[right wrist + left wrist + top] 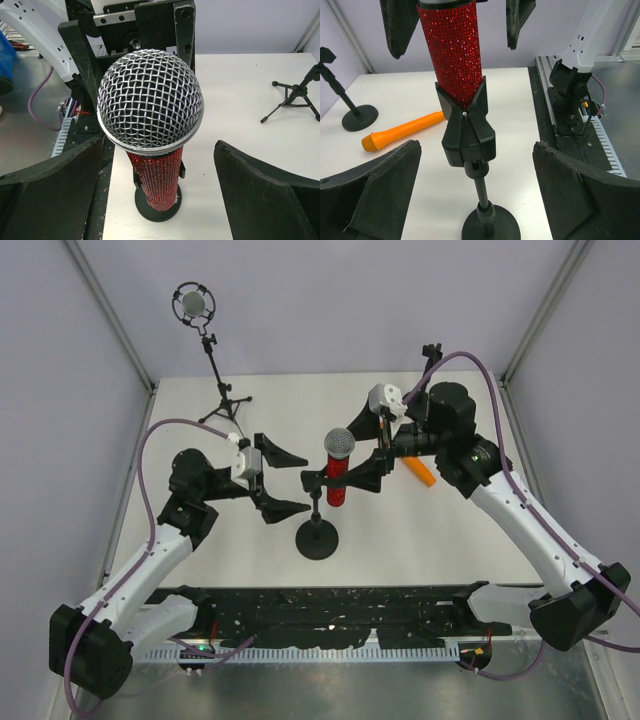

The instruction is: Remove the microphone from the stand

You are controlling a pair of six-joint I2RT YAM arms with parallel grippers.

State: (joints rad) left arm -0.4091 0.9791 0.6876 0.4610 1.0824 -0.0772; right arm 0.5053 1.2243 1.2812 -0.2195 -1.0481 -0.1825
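The red glitter microphone [338, 470] stood upright, clipped in its stand [318, 538] mid-table, with the left gripper [292, 482] and right gripper [157, 146] flanking it, both wide open and empty, apparently poised to steady and lift.
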